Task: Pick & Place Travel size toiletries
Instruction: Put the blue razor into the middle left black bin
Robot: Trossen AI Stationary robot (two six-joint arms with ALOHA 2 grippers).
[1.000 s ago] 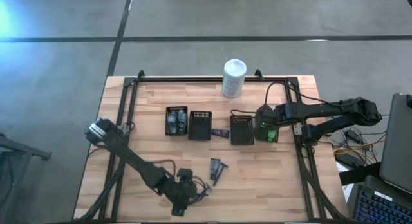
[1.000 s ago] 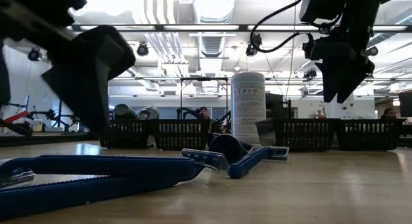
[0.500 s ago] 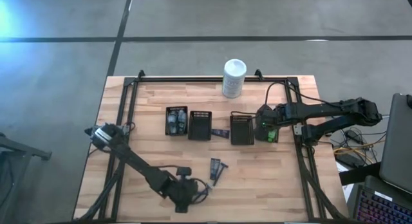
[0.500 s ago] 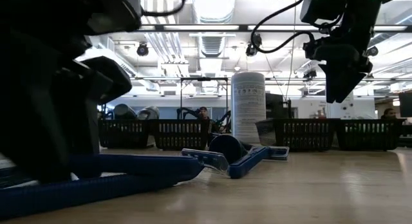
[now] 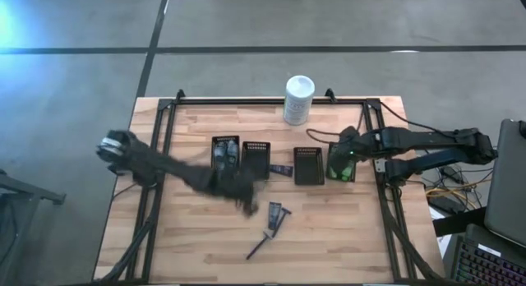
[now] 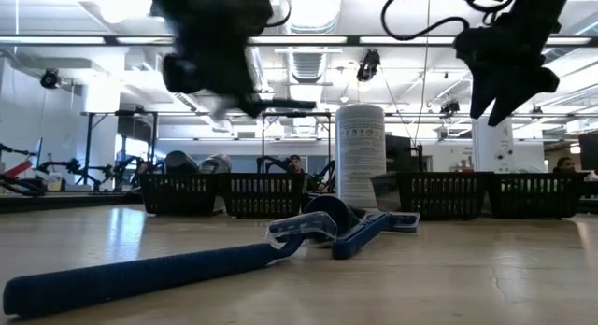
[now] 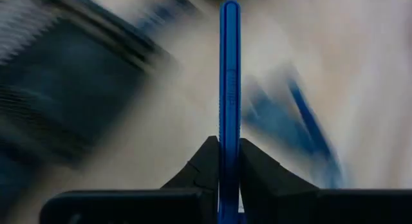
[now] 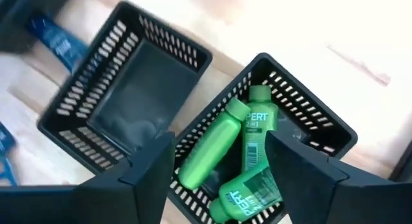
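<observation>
My left gripper [image 5: 244, 205] hangs above the table's middle, just near of the black trays, shut on a dark blue razor [image 7: 230, 69]. Another razor [image 5: 258, 246] lies flat near the front edge, and one more [image 5: 276, 215] lies beside the gripper. A blue tube [image 5: 282, 171] lies between two trays. Grey bottles fill the left tray [image 5: 224, 154]. My right gripper [image 8: 225, 179] hovers open over the rightmost tray [image 5: 341, 168], where green bottles [image 8: 248, 153] lie. No part of it touches them. My left gripper pinches the razor's handle [image 7: 230, 130] between its two fingers. The handle runs along the fingers and sticks out straight ahead of them, rounded end forward. The fingers hide its other end. The razor [image 6: 280, 103] is lifted clear of the table, roughly level.
A tall white container [image 5: 298, 99] stands at the table's far edge. Two empty black trays [image 5: 255, 159] [image 5: 309, 166] sit between the filled ones. A dark frame rail [image 5: 271, 101] runs along the far edge and sides. Bare wood lies at the front right.
My left gripper has shut on a razor near the front edge, then swung up and toward the far edge, fast enough to blur. That razor is lifted clear. A second razor stays on the wood where the gripper was.
</observation>
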